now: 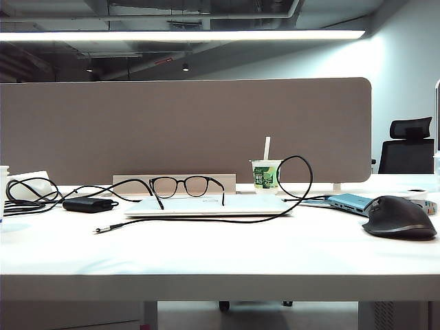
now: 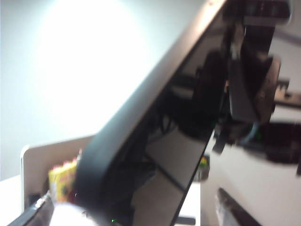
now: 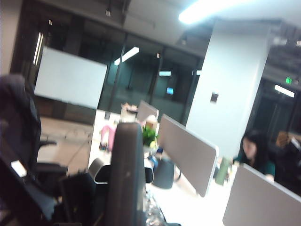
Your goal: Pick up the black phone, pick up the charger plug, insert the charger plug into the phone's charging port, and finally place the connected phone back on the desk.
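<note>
The charger plug (image 1: 102, 230) is lying on the desk (image 1: 220, 254), left of centre and near the front. Its thin black cable (image 1: 303, 180) is trailing right along the front of a closed white laptop (image 1: 206, 206) and looping up beside a green-printed cup (image 1: 266, 174) with a straw. A pair of black-framed glasses (image 1: 187, 185) is sitting on the laptop's lid, and a small black box (image 1: 88, 204) with cables is resting behind the plug. A dark grey mouse (image 1: 401, 216) is sitting at the far right, just in front of a blue hub (image 1: 349, 201), with the grey-brown partition (image 1: 185, 124) standing behind everything. Neither arm is showing in the exterior view. In the left wrist view a dark, glossy slab (image 2: 188, 122) is slanting across a bright wall. The picture is too blurred to tell whether it is the black phone, and the phone's place cannot be made out elsewhere. The left gripper is likewise not coming out clearly in that blur, but its claw is spread wide. The right wrist view is looking out across the office, over rows of desk dividers (image 3: 186, 153) and a seated person (image 3: 254, 150), with a dark upright bar (image 3: 124, 179) blurring the foreground. The right gripper's claw is pressed together, and the dark, glossy slab is pinched in it.
</note>
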`<state>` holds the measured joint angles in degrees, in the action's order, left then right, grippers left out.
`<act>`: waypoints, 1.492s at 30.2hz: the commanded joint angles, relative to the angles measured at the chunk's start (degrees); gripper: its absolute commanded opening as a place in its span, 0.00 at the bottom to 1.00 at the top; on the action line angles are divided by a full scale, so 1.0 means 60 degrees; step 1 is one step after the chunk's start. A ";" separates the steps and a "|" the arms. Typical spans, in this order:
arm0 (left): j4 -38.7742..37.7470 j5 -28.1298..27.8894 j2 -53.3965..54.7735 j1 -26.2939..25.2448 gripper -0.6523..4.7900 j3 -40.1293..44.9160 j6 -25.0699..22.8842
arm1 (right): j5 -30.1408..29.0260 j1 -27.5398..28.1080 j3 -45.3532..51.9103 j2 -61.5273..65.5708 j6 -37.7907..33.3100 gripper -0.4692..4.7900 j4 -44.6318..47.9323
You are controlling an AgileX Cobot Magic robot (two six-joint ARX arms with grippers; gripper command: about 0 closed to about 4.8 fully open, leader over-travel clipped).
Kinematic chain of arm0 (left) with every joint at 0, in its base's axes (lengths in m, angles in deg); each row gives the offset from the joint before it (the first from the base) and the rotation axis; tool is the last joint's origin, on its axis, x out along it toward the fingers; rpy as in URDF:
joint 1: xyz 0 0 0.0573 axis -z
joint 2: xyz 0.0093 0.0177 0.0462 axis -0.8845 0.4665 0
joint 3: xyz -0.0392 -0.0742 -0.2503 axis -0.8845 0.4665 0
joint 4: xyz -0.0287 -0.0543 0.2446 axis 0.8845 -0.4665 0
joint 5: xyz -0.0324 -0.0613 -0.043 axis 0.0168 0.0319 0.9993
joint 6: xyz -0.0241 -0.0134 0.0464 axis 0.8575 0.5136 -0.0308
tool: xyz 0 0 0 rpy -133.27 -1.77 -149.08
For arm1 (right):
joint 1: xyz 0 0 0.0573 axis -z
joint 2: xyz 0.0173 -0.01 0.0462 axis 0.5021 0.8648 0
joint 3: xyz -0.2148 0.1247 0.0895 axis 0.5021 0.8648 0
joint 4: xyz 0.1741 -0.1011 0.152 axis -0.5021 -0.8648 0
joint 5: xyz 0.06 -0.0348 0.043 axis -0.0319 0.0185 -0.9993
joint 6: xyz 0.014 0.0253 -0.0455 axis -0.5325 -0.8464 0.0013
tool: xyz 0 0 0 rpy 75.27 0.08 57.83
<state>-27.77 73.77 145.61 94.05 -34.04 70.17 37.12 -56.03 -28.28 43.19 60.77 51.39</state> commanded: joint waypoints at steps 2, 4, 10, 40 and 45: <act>0.1173 -0.0087 -0.0018 0.0004 1.00 -0.0029 0.1286 | 0.0175 -0.0007 -0.0087 0.0106 -0.1002 0.08 0.1330; 0.1537 -0.0091 -0.0018 0.0007 1.00 -0.0029 0.1734 | 0.0164 -0.0007 -0.0087 0.0208 -0.1406 0.08 0.1523; 0.2058 -0.0084 -0.0018 0.0007 1.00 -0.0029 0.2929 | 0.0033 -0.0018 -0.0087 0.0492 -0.1512 0.08 0.1570; 0.2116 0.0018 -0.0018 0.0007 0.11 -0.0029 0.3384 | -0.0295 -0.0018 -0.0084 0.1013 -0.2943 0.08 0.2426; 0.2120 -0.0015 -0.0018 0.0007 0.11 -0.0029 0.3220 | -0.0306 -0.0018 -0.0087 0.1013 -0.2943 0.08 0.2426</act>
<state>-14.30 75.44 145.70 93.96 -34.04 88.94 35.41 -56.07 -28.52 49.48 40.79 63.89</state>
